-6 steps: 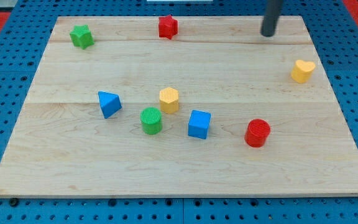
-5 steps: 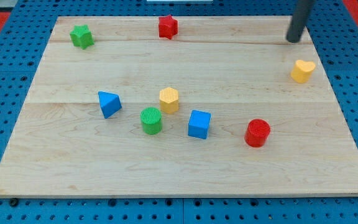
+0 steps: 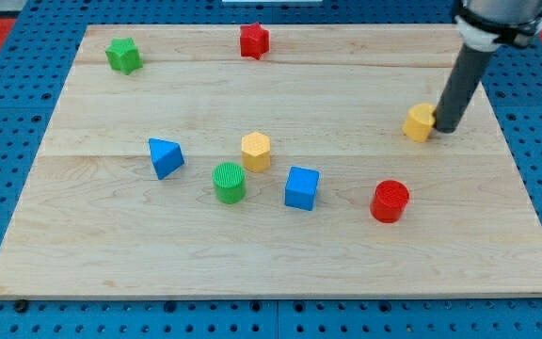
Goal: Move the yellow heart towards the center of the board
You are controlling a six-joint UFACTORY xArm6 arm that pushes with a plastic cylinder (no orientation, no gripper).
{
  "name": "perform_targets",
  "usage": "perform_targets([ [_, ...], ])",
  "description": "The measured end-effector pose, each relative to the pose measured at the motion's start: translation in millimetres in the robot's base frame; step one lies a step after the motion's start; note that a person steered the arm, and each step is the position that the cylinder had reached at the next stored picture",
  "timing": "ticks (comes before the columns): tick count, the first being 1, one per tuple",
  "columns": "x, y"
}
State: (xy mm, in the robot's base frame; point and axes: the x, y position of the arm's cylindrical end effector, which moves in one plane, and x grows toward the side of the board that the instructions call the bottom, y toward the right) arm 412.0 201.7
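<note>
Pressed against the yellow heart (image 3: 420, 122), my tip (image 3: 445, 129) stands on the board's right half.

No jaws here to open or close: the dark rod comes down from the view's top right, its lower end touching the heart's right side, holding nothing. The heart sits on the wooden board (image 3: 271, 254) right of the middle, above the red cylinder (image 3: 390, 201) and well apart from it. Its right part is hidden by the rod, so which way it points and how its long axis runs cannot be told. Near the middle lie a yellow hexagon (image 3: 256, 151), green cylinder (image 3: 229, 182), blue cube (image 3: 301, 187) and blue triangle (image 3: 165, 156). A green star (image 3: 123, 55) and red star (image 3: 253, 40) sit by the top edge.
</note>
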Motion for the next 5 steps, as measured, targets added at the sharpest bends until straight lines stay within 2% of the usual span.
perform_targets([
  [1,4,-9],
  [2,-9,-11],
  [3,-20,-31],
  [4,-17,-76],
  [5,-8,-65],
])
